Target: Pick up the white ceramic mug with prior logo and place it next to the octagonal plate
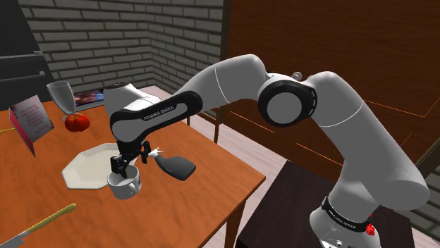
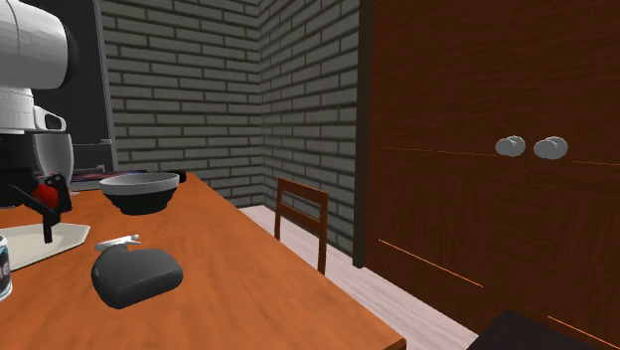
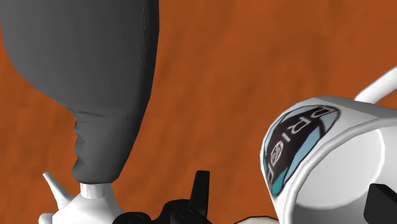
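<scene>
- My black gripper (image 1: pixel 125 169) hung straight over the white mug (image 1: pixel 124 186) with a round dark-and-teal logo. My fingers (image 3: pixel 200 191) stood apart, one outside the logo side and clear of it, the other over the mug's mouth, so nothing was clasped.
- The mug stood on the orange-brown wooden table (image 1: pixel 183 208), just beside the near edge of the white octagonal plate (image 1: pixel 84 168); I could not tell whether they touched.
- On the shoulder view's right, a dark grey spray bottle (image 1: pixel 176 168) with a white nozzle lay on its side near the mug. Bare table ran from the mug to the table's front edge and corner.
- Farther back were a red tomato (image 1: pixel 77 122), a clear stemmed glass (image 1: pixel 61 95), a pink card (image 1: pixel 32 120) and a dark bowl (image 2: pixel 139 191). A yellow-handled knife (image 1: pixel 46 220) lay near the front edge.
- Grey brick walls (image 2: pixel 189 80) met in a corner behind the table, with a dark brown wooden cabinet (image 2: pixel 467 89) beside them.
- I counted one mug, one plate, one bottle, one tomato, one glass, one card, one bowl, one knife, one wooden chair (image 2: pixel 301 214) and two round grey knobs (image 2: pixel 512 146).
</scene>
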Robot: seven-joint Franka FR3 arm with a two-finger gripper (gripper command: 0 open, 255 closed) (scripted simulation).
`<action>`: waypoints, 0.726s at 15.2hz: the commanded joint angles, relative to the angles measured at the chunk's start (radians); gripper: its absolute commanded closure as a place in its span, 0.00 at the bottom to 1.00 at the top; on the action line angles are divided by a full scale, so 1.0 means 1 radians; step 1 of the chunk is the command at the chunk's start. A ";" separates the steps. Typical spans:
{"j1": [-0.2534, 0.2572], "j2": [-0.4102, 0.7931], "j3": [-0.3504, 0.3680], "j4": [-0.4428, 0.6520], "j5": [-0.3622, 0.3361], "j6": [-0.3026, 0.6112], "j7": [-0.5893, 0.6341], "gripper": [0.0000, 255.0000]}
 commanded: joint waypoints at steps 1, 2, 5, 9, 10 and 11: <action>-0.002 -0.023 0.002 0.013 0.003 -0.035 -0.002 0.00; -0.003 -0.037 0.004 0.022 0.005 -0.059 -0.003 0.00; -0.004 -0.048 0.005 0.031 0.006 -0.078 -0.004 0.00; -0.004 -0.047 0.005 0.031 0.006 -0.078 -0.004 0.00; -0.004 -0.047 0.005 0.031 0.006 -0.078 -0.004 0.00; -0.004 -0.047 0.005 0.031 0.006 -0.078 -0.004 0.00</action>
